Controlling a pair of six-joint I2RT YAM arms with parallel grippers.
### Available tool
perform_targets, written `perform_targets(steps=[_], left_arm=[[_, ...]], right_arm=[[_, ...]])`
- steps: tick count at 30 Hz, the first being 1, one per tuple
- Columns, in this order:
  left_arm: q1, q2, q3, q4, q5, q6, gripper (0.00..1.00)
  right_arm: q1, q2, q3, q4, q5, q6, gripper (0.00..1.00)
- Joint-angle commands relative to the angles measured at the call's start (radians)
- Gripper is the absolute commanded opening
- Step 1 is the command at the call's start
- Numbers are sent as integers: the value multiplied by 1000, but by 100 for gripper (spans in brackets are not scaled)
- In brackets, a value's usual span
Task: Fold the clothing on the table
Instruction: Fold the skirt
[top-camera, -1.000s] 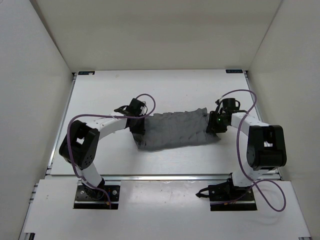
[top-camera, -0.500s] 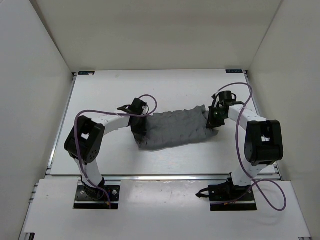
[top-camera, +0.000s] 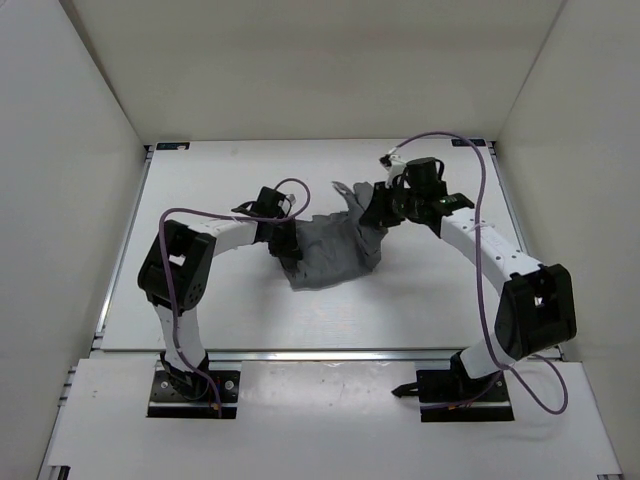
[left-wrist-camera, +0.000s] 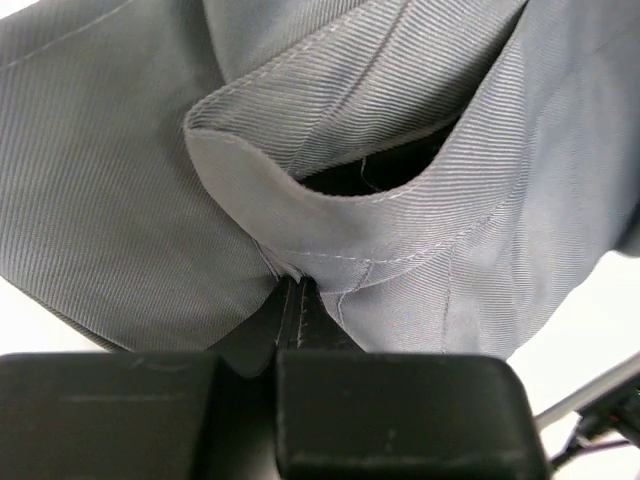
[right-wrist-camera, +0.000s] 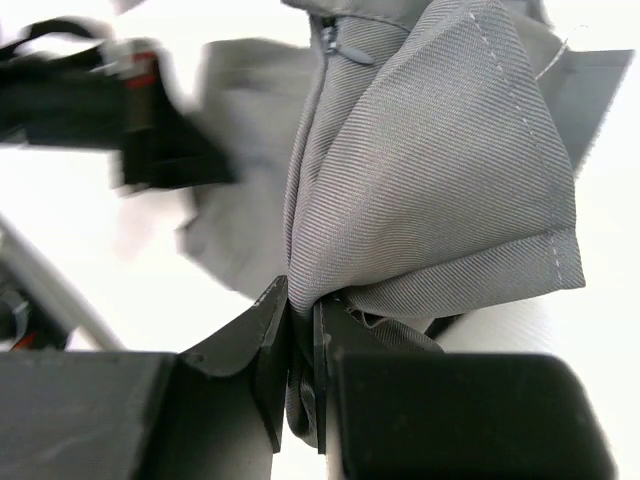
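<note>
The grey clothing (top-camera: 335, 252) lies bunched in the middle of the white table (top-camera: 430, 300), its right end lifted and drawn over toward the left. My left gripper (top-camera: 286, 242) is shut on the left edge; in the left wrist view the fingertips (left-wrist-camera: 292, 290) pinch a stitched hem of the clothing (left-wrist-camera: 420, 230). My right gripper (top-camera: 377, 207) holds the raised right end above the table. In the right wrist view its jaws (right-wrist-camera: 303, 315) clamp a thick fold of the clothing (right-wrist-camera: 440, 170), with a zipper end showing at the top.
White walls (top-camera: 90, 150) enclose the table on three sides, and metal rails (top-camera: 130, 230) run along its edges. Purple cables loop over both arms. The left arm (right-wrist-camera: 150, 130) shows blurred in the right wrist view.
The right gripper has closed on the clothing's right end, lifted it and carried it left and toward the back. The spread cloth has bunched up. The left gripper shut on the left edge.
</note>
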Motion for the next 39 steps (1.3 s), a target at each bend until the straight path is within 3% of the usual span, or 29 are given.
perform_targets(steps=[1, 17, 23, 25, 27, 32, 34, 39], left_arm=[[27, 48, 15, 44, 82, -9, 0], [51, 85, -6, 123, 213, -55, 0], [59, 94, -11, 110, 225, -54, 0], [73, 89, -17, 120, 234, -48, 0], [77, 83, -20, 116, 233, -49, 0], [114, 42, -26, 123, 293, -67, 6], [126, 12, -26, 124, 305, -69, 9], [191, -95, -38, 116, 300, -66, 41]], right_arm=[[72, -12, 19, 116, -121, 44, 0], [228, 200, 125, 274, -254, 165, 0], [253, 300, 157, 237, -280, 170, 1], [262, 329, 152, 231, -283, 170, 13], [256, 344, 159, 228, -308, 185, 38], [242, 309, 220, 182, -308, 166, 74], [219, 272, 232, 171, -288, 168, 79], [140, 130, 159, 196, -196, 166, 77]])
